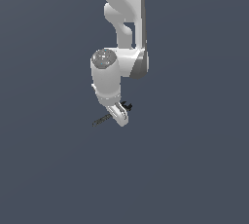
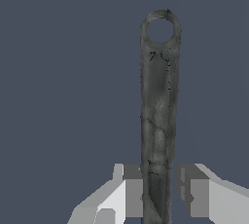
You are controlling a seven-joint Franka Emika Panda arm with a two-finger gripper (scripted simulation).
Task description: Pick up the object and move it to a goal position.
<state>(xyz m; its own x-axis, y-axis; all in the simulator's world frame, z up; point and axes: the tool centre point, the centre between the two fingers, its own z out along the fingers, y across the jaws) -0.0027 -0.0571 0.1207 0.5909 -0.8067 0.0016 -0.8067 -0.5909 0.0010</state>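
Note:
The object (image 1: pixel 99 121) is a thin dark grey rod with a black jagged head that sticks out on the far side of my hand. In the exterior view my white gripper (image 1: pixel 121 116) points down and sits over the rod near its head. In the wrist view the object (image 2: pixel 158 96) runs as a long grey handle with a ring at its far end, and its near part passes between my fingers. My gripper (image 2: pixel 160 169) is closed in on the handle: one finger (image 2: pixel 132 191) touches it and the other finger (image 2: pixel 192 191) stands a sliver away.
A plain dark blue-grey ground (image 1: pixel 194 169) fills both views. The white arm (image 1: pixel 124 18) comes down from the top middle of the exterior view. No other objects or goal marker show.

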